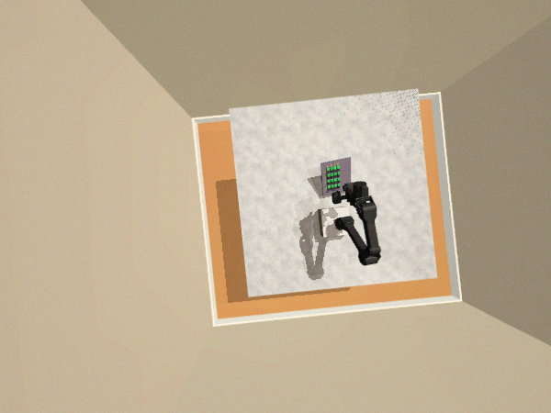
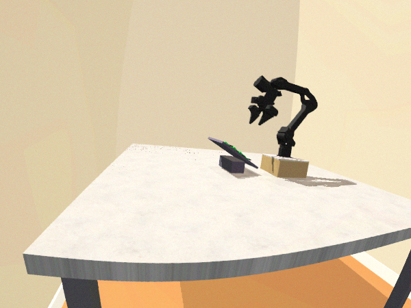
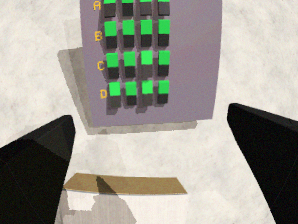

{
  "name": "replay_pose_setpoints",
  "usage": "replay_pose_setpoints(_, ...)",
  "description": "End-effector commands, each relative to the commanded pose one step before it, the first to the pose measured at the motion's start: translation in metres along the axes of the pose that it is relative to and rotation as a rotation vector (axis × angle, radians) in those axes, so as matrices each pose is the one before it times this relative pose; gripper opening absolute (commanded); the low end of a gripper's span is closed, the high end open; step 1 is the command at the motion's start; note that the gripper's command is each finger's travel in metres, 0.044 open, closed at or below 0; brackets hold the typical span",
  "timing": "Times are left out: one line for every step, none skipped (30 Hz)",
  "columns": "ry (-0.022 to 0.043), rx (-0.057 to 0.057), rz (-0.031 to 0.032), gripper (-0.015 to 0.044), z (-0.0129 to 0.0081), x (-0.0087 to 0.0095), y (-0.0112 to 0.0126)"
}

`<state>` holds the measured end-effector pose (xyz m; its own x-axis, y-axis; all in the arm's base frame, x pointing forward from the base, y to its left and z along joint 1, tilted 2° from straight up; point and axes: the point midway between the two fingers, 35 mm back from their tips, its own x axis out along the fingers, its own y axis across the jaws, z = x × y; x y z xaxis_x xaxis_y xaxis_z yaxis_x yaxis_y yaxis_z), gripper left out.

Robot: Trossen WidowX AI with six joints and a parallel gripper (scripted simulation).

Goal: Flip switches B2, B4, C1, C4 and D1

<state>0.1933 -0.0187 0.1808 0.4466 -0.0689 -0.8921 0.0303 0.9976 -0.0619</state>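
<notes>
Black gripper (image 2: 261,118) hovering above a tilted switch panel (image 2: 229,149)
Fingers spread wide, holding nothing; panel leans on a dark block (image 2: 231,163); table (image 2: 171,219) beneath.

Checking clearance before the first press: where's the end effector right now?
In the exterior view the end effector hangs open, above the near edge of the tilted switch panel and apart from it, on the side toward the arm's cardboard base box.

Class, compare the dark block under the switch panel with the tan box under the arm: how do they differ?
The dark block is purple-grey and smaller; the tan box is cardboard-coloured and wider. The block props the switch panel at a tilt; the box carries the arm's base. Both rest on the white table.
</notes>
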Motion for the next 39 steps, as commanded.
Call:
replay_pose_setpoints(-0.0013,0.0007,0.00037,0.0374,0.00165,0.0024,0.0002)
replay_pose_setpoints(-0.00388,0.0021,0.00113,0.0347,0.00477,0.00724,0.00064)
replay_pose_setpoints(-0.0064,0.0035,0.00194,0.0321,0.0073,0.01223,0.0012)
replay_pose_setpoints(-0.00785,0.0044,0.00253,0.0295,0.00794,0.01544,0.00172)
replay_pose_setpoints(-0.00773,0.0044,0.00266,0.0269,0.00666,0.01563,0.00194)
replay_pose_setpoints(-0.00757,0.0044,0.00277,0.0242,0.00536,0.01566,0.00211)
replay_pose_setpoints(-0.00598,0.0035,0.00231,0.0216,0.00337,0.01256,0.0018)
replay_pose_setpoints(-0.00354,0.0021,0.00142,0.019,0.00162,0.0075,0.00112)
replay_pose_setpoints(-0.00117,0.0007,0.00048,0.0164,0.00047,0.00249,0.00038)
replay_pose_setpoints(0.0,0.0,0.0,0.0137,0.0,0.0,0.0)
replay_pose_setpoints(0.0,0.0,0.0,0.0111,0.0,0.0,0.0)
replay_pose_setpoints(0.0,0.0,0.0,0.0085,0.0,0.0,0.0)
replay_pose_setpoints(0.0,0.0,0.0,0.0059,0.0,0.0,0.0)
replay_pose_setpoints(0.0,0.0,0.0,0.0032,0.0,0.0,0.0)
replay_pose_setpoints(0.00134,-0.0003,-0.00026,0.0006,0.0002,0.00194,-0.00005)
replay_pose_setpoints(0.00404,-0.0001,-0.0001,0.0,0.0005,0.00583,0.0)
replay_pose_setpoints(0.00676,-0.0001,-0.00008,0.0,0.00054,0.00973,0.0)
replay_pose_setpoints(0.0068,0.0001,0.00007,0.0,0.00018,0.00973,0.00001)
replay_pose_setpoints(0.0041,0.0002,0.00017,0.0,-0.00006,0.00583,0.00003)
replay_pose_setpoints(0.00137,0.0001,0.00006,0.0,-0.00004,0.00194,0.00001)
replay_pose_setpoints(0.0,0.0,0.0,0.0,0.0,0.0,0.0)
replay_pose_setpoints(0.0,0.0,0.0,0.0,0.0,0.0,0.0)
replay_pose_setpoints(0.0,0.0,0.0,0.0,0.0,0.0,0.0)
replay_pose_setpoints(0.0,0.0,0.0,0.0,0.0,0.0,0.0)
replay_pose_setpoints(0.0,0.0,0.0,0.0,0.0,0.0,0.0)
replay_pose_setpoints(-0.00003,0.0,0.0,0.0,0.00002,0.0008,0.0)
replay_pose_setpoints(-0.00009,0.0,-0.00001,0.0,0.00004,0.00238,0.0)
replay_pose_setpoints(-0.00013,0.0,-0.00001,0.0,0.00002,0.00356,-0.00001)
replay_pose_setpoints(-0.00008,0.0,-0.00001,0.0,-0.00002,0.00237,0.0)
replay_pose_setpoints(-0.00003,0.0,0.0,0.0,-0.00001,0.00079,0.0)
replay_pose_setpoints(-0.00001,0.0,0.0,0.0,0.00002,0.00025,0.0)
replay_pose_setpoints(-0.00002,0.0,0.0,0.0,0.00004,0.00052,0.0)
replay_pose_setpoints(-0.00003,0.0,0.0,0.0,0.00005,0.00072,0.0)
replay_pose_setpoints(-0.00004,0.0,0.0,0.0,0.00006,0.00094,0.0)
replay_pose_setpoints(-0.00005,0.0,0.0,0.0,0.00007,0.00118,0.0)
replay_pose_setpoints(-0.00006,0.0,-0.00001,0.0,0.00008,0.00143,0.0)
replay_pose_setpoints(-0.00006,0.0,-0.00001,0.0,0.00007,0.00161,0.0)
replay_pose_setpoints(-0.00006,0.0,-0.00001,0.0,0.00006,0.00166,0.0)
replay_pose_setpoints(-0.00006,0.0,-0.00001,0.0,0.00005,0.00166,0.0)
